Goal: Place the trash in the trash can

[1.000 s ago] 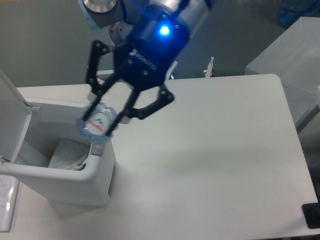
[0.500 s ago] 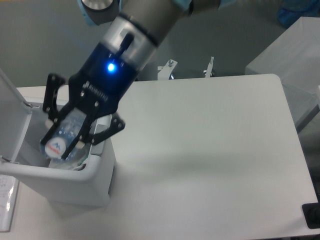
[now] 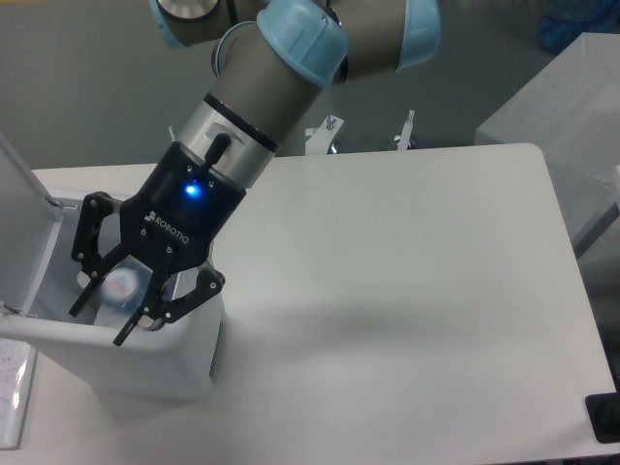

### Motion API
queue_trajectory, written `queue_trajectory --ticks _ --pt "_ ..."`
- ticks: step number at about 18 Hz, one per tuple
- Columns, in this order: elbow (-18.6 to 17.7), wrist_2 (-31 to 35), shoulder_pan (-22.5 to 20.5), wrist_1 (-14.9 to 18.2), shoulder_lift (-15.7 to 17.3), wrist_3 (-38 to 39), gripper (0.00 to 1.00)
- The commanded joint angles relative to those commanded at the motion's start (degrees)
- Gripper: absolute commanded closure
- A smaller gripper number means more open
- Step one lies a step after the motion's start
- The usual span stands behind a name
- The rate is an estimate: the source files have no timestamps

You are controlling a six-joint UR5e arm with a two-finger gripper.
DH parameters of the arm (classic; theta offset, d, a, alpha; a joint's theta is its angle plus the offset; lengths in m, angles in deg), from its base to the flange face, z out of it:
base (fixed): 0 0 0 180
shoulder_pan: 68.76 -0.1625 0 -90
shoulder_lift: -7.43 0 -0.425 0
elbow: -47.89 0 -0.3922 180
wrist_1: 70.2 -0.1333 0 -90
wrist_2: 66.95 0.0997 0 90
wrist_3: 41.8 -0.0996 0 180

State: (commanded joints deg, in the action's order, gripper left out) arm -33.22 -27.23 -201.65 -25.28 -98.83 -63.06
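Note:
The trash can (image 3: 145, 363) is a white bin at the table's left with its flip lid (image 3: 21, 228) standing open. My gripper (image 3: 97, 325) reaches down into the bin's opening. It is opening around the squashed clear bottle (image 3: 121, 285), which shows as a pale round end between the black fingers (image 3: 79, 291), just below the rim. The small wrapper with the green edge is hidden from view.
A grey box (image 3: 567, 107) stands beyond the table's right side. Two small metal fixtures (image 3: 327, 134) sit at the back edge. A black object (image 3: 603, 417) is at the lower right corner. A paper sheet (image 3: 12, 392) lies left of the bin.
My gripper has carried the bottle left and down, from above the bin's right rim into the bin's opening, and the arm has swung over the bin.

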Motion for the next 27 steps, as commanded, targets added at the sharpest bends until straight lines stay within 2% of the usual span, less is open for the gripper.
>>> queue_trajectory --ticks 3,9,11,16,18,21,22,25,27 --pt "-0.54 0.0 -0.96 0.0 0.18 -0.71 0.0" --pt "-0.62 0.0 -13.51 0.53 -2.28 -0.8 0.0" --pt "-1.15 0.44 -16.25 0.7 -2.8 -0.8 0.0" --pt "0.25 11.41 -20.47 0.97 -5.53 -1.5 0.0" --pt "0.78 14.22 -21.7 1.66 -6.84 -4.3 0.0" --pt "2.53 21.15 -23.98 5.61 -8.25 -10.97 0.0" --pt "3.15 23.7 -24.6 7.97 -8.43 -12.99 0.0" --pt "4.73 31.96 -24.61 17.72 -9.22 -20.19 0.0" --pt "7.62 35.76 -24.43 21.34 -10.01 -23.38 0.0"
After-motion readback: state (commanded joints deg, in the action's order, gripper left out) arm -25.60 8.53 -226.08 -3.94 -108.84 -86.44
